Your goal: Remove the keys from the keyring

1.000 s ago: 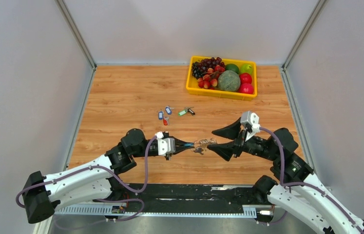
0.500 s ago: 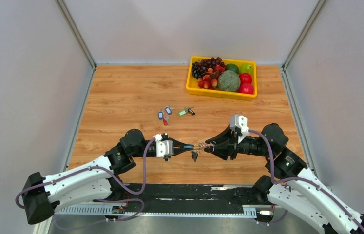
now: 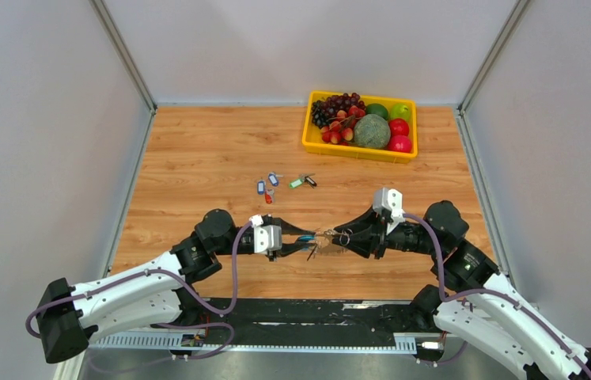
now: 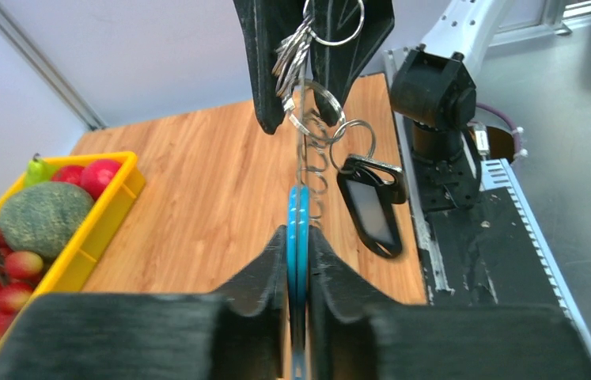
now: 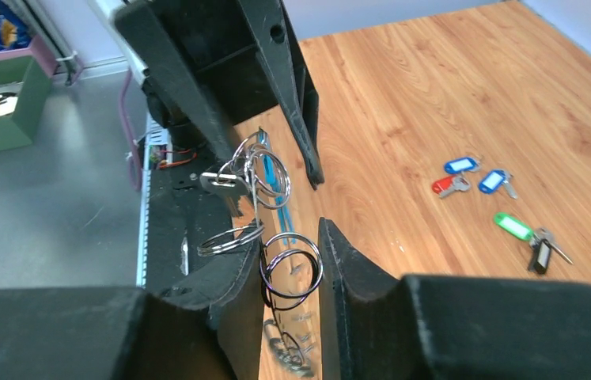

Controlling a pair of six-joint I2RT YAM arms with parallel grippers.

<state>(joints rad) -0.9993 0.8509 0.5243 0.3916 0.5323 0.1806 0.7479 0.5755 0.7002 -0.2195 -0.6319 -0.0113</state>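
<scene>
- From above, the left gripper [image 3: 306,241] and right gripper [image 3: 346,236] meet almost tip to tip over the near middle of the table [image 3: 197,158]. The keyring [image 3: 328,239] is a small silvery tangle between them. At that size I can't tell one ring from another.
- The left wrist view is much clearer. The left fingers [image 4: 264,265] are opening around a blue tag [image 4: 298,210] seen edge-on. A string of linked silver rings runs from it into the right gripper. A black-tagged key [image 4: 371,210] dangles free off the rings, just beside the blue tag.
- In the right wrist view, the right fingers [image 5: 343,257] are drawn in to a ring-wide gap with a doubled ring sitting in it. They seem to be pinching it, though the contact itself is hard to make out.
- That view also shows the loose keys [image 5: 482,198] lying flat on the wood, well apart from the grippers. There are two blue, one red, one green and one black.
- The yellow tray [image 3: 308,134] sits at the far edge of the table. It holds dark grapes [image 3: 335,104], a melon [image 3: 372,131], and red and green fruit.
</scene>
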